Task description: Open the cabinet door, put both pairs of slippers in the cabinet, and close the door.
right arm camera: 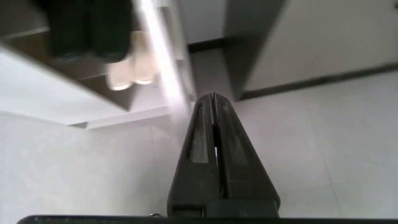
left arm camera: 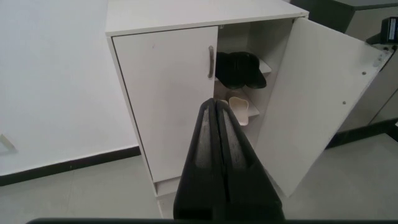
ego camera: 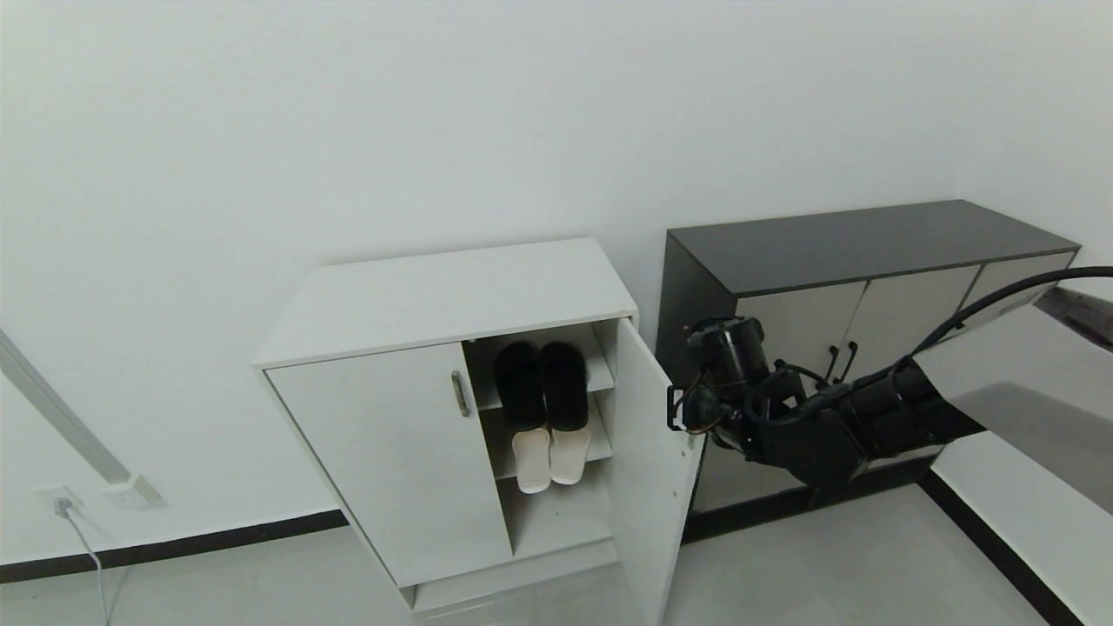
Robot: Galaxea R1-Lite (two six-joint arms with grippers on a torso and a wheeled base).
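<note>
White-walled room: the white wooden cabinet (ego camera: 452,296) stands with its right door (ego camera: 648,452) open; a black slipper pair (ego camera: 541,382) lies on the upper shelf, a cream pair (ego camera: 549,456) below (both stowed). The right gripper (right arm camera: 214,102), closed and empty, sits just beside the door; only closing seemingly remains.

Barred across the cabinet's (ego camera: 452,300) left half by the shut door (ego camera: 391,452). Passable through the right half, past the open door (ego camera: 652,461). Crowded inside by black slippers (ego camera: 541,382) on the upper shelf (ego camera: 598,372), white slippers (ego camera: 549,458) below; free along the bottom. Narrow between open door and dark sideboard (ego camera: 869,236).
</note>
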